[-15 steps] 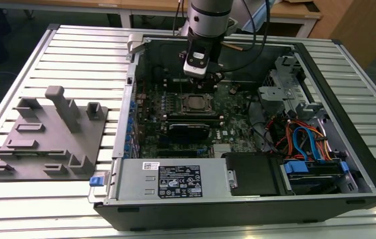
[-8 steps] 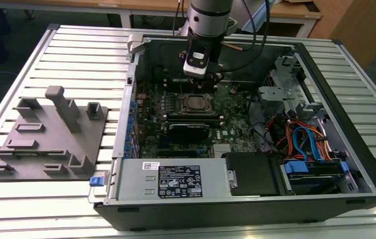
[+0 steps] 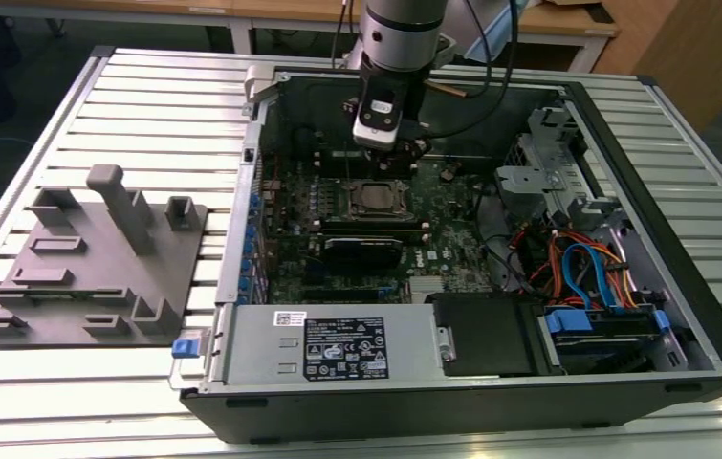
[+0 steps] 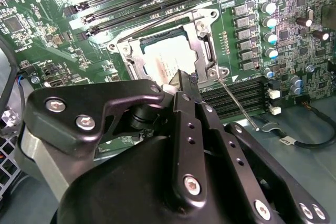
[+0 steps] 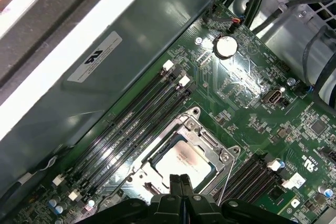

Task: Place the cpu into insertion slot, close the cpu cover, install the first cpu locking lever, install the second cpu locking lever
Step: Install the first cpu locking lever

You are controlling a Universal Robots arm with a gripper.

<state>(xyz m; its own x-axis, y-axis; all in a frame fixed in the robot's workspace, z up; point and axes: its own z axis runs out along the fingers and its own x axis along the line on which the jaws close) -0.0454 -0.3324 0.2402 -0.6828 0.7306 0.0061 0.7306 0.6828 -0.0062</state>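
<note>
The cpu (image 3: 371, 199) lies flat in the insertion slot (image 3: 346, 202) on the green board, its silver top (image 4: 167, 59) (image 5: 184, 163) showing through the window of the cpu cover (image 4: 203, 32) (image 5: 207, 141), which lies down over it. A thin wire locking lever (image 4: 239, 106) (image 5: 226, 179) sticks out from the socket's corner, away from the frame. My gripper (image 3: 390, 159) hangs just above the socket's far edge. Its black fingertips (image 4: 181, 76) (image 5: 181, 180) are pressed together with nothing between them, close over the chip's edge.
The open computer case wall (image 3: 667, 172) surrounds the board. Long memory slots (image 5: 131, 129) run beside the socket, a black card (image 3: 361, 251) lies in front of it, and coloured cables (image 3: 590, 268) sit at the exterior view's right. A grey fixture plate (image 3: 86, 268) lies outside the case.
</note>
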